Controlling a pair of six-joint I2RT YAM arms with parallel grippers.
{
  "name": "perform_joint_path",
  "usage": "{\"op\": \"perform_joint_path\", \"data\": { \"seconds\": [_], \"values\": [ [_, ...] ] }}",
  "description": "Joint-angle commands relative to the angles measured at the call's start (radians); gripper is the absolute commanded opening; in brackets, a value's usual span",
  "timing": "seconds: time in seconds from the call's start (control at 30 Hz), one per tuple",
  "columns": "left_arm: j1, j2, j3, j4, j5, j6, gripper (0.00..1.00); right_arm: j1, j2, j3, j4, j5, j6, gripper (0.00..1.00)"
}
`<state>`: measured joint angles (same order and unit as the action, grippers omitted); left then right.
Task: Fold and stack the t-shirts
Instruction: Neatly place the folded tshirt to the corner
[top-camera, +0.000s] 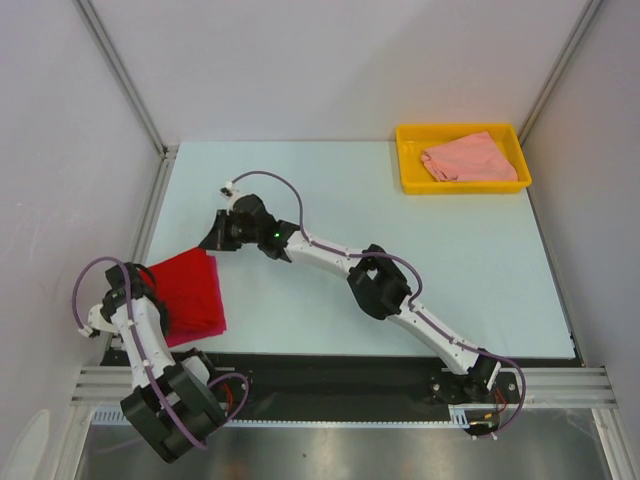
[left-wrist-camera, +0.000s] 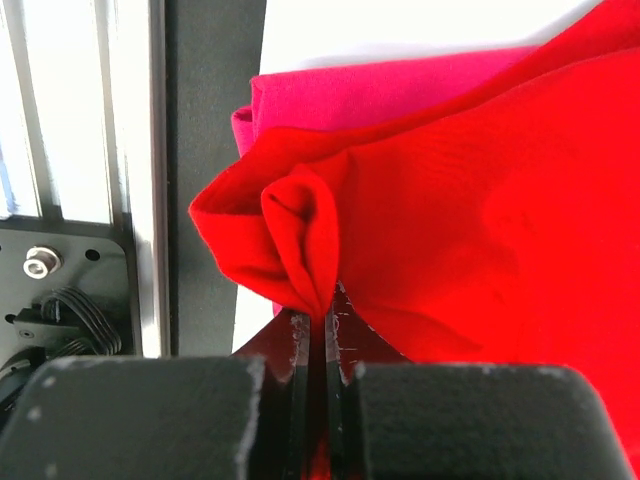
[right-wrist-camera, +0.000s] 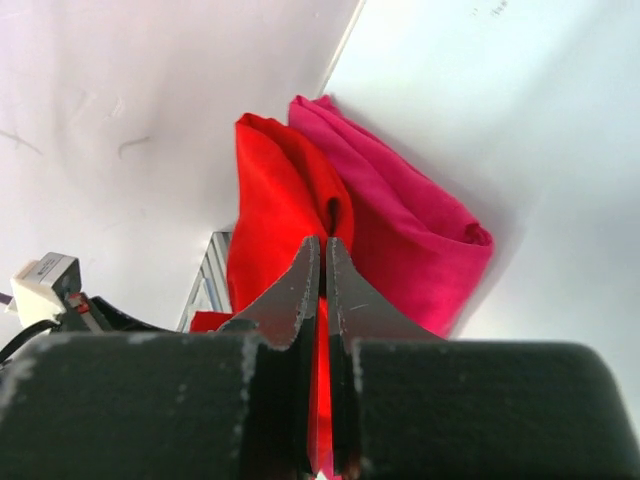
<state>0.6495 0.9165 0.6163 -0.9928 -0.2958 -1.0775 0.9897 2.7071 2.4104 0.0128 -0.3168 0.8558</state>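
**A:** Start at the hands. What are they doing?

**B:** The left gripper (left-wrist-camera: 320, 318) is clenched on a bunched fold of the red t-shirt (left-wrist-camera: 480, 230). The right gripper (right-wrist-camera: 322, 248) is pinched tight on the same shirt at its far corner.

**A:** And where does that shirt lie?

**B:** It's at the worktop's (top-camera: 400, 200) left edge, close to the near-left corner. It lies on the magenta t-shirt (left-wrist-camera: 400, 85), which shows along its border.

**A:** Is there room to move?

**B:** It's tight on the left, with the wall just beside the pile. To the right, bare worktop runs towards the far-right corner. The right arm crosses it slantwise from the near-right corner.

**A:** What's the count?

**B:** There are three shirts: red on magenta, and the salmon t-shirt (top-camera: 468, 160) crumpled in the one yellow tray (top-camera: 409, 178) at the far-right corner. There are two grippers, both on the red shirt.
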Motion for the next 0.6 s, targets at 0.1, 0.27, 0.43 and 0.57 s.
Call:
{"op": "perform_joint_path", "data": {
  "seconds": [0.1, 0.27, 0.43, 0.57],
  "values": [
    [0.012, -0.018, -0.015, -0.035, 0.014, -0.036, 0.01, -0.022, 0.06, 0.067, 0.041, -0.011, 0.031, 0.0],
    [0.012, -0.031, -0.013, -0.053, 0.004, -0.052, 0.08, -0.022, 0.063, 0.067, 0.032, -0.016, 0.032, 0.01],
    [0.012, -0.041, -0.001, -0.084, 0.014, -0.053, 0.87, -0.048, 0.034, 0.065, -0.007, -0.022, -0.003, 0.2],
    [0.012, -0.034, 0.057, -0.177, -0.029, -0.09, 1.0, -0.082, -0.03, 0.061, -0.147, -0.016, -0.056, 0.41]
  ]
}}
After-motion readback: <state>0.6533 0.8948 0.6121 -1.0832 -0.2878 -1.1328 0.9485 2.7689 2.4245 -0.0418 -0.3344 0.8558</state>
